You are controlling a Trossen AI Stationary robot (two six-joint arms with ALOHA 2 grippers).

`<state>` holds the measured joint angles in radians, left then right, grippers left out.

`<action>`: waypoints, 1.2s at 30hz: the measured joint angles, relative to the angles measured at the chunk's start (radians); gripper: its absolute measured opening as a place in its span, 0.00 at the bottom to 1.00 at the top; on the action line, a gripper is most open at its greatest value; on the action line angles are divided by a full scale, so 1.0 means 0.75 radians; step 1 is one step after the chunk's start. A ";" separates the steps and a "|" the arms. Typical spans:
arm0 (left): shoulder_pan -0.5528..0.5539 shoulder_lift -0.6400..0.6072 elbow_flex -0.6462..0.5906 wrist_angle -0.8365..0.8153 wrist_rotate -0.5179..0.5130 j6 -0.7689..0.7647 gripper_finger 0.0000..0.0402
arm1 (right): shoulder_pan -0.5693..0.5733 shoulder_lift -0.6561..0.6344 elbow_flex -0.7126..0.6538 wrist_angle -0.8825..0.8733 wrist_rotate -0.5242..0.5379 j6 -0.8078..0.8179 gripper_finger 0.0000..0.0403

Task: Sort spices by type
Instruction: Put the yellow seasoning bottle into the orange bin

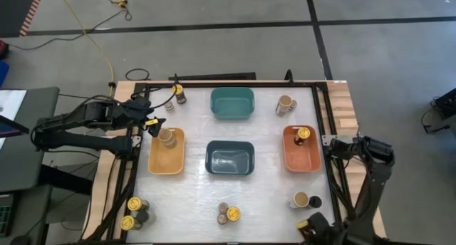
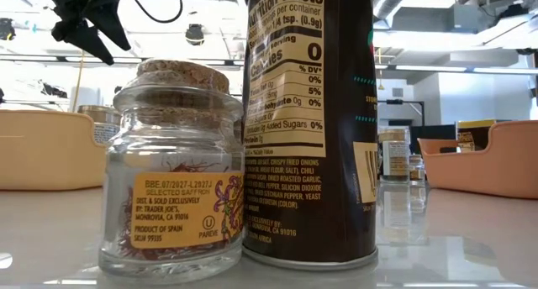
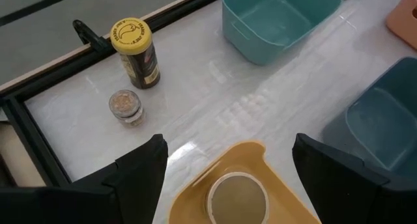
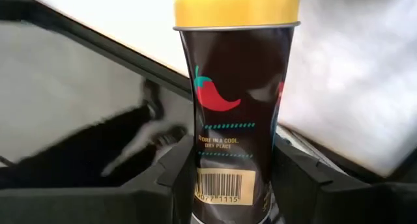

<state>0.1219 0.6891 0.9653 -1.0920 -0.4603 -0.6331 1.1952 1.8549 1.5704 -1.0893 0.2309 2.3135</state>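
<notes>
We are looking at a lab or workshop: a white framed table (image 1: pixel 271 181) is standing on a grey concrete floor (image 1: pixel 214 6) with dark tape lines, a yellow cable (image 1: pixel 96 38) is trailing across it, and strip lights are glowing over an open white room.

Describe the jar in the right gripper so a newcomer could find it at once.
Start at the table's near right corner, below the orange bin. The right gripper is shut on a tall dark jar. Its yellow lid and red chili-pepper picture distinguish it from the tan-topped jar nearby.
</notes>
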 joint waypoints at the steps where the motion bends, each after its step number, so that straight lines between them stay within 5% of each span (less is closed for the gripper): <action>1: 0.000 0.000 0.000 0.000 0.001 0.000 0.79 | 0.008 0.000 0.042 -0.060 0.065 -0.002 0.45; 6: 0.000 0.000 0.000 0.000 0.001 0.000 0.79 | 0.005 -0.003 0.199 -0.406 0.305 -0.021 0.45; 12: 0.000 0.000 0.000 0.001 0.001 0.000 0.79 | -0.075 -0.005 0.251 -0.650 0.437 -0.061 0.45; 25: 0.000 0.000 0.000 0.001 0.001 -0.009 0.79 | -0.364 -0.006 0.165 -0.632 0.747 -0.565 0.45; 31: 0.000 0.000 0.000 0.001 0.001 -0.010 0.79 | -0.387 -0.004 -0.023 -0.412 0.891 -0.523 0.45; 36: 0.000 0.000 0.000 0.000 0.001 0.000 0.79 | -0.387 -0.002 -0.249 -0.074 0.880 -0.448 0.45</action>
<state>0.1219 0.6891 0.9653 -1.0920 -0.4599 -0.6328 0.9051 1.8534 1.3839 -1.1452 0.8907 1.9778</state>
